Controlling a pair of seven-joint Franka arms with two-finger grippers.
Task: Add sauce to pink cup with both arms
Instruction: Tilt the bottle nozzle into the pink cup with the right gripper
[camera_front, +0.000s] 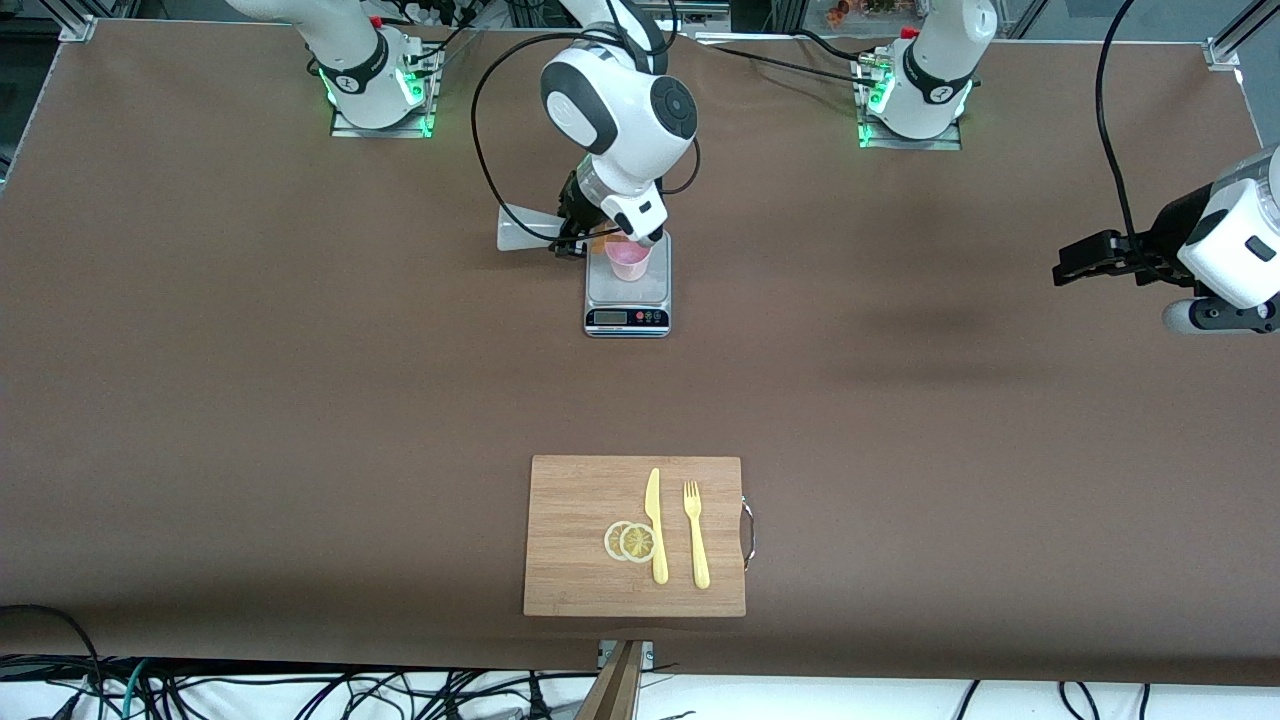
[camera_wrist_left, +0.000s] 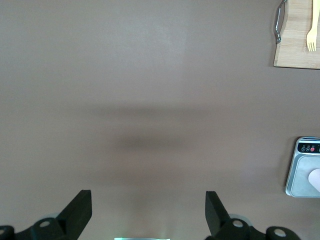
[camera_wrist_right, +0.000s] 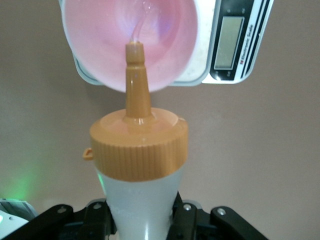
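My right gripper (camera_front: 578, 243) has its fingers clamped on the sauce (camera_wrist_right: 140, 165) bottle, which I hold tipped on its side over the pink cup (camera_front: 628, 260). In the right wrist view the orange nozzle points into the cup's mouth, with a thin thread of sauce at its tip. The cup stands on a small kitchen scale (camera_front: 627, 305) in the middle of the table (camera_front: 300, 380). My left gripper (camera_front: 1085, 262) waits in the air over the left arm's end of the table, fingers (camera_wrist_left: 77, 212) spread wide and holding nothing. Nearer the front camera lies a wooden cutting board (camera_front: 580, 585) (with lemon slices (camera_front: 630, 541), a yellow knife (camera_front: 656, 525) and a fork (camera_front: 696, 533) on it).
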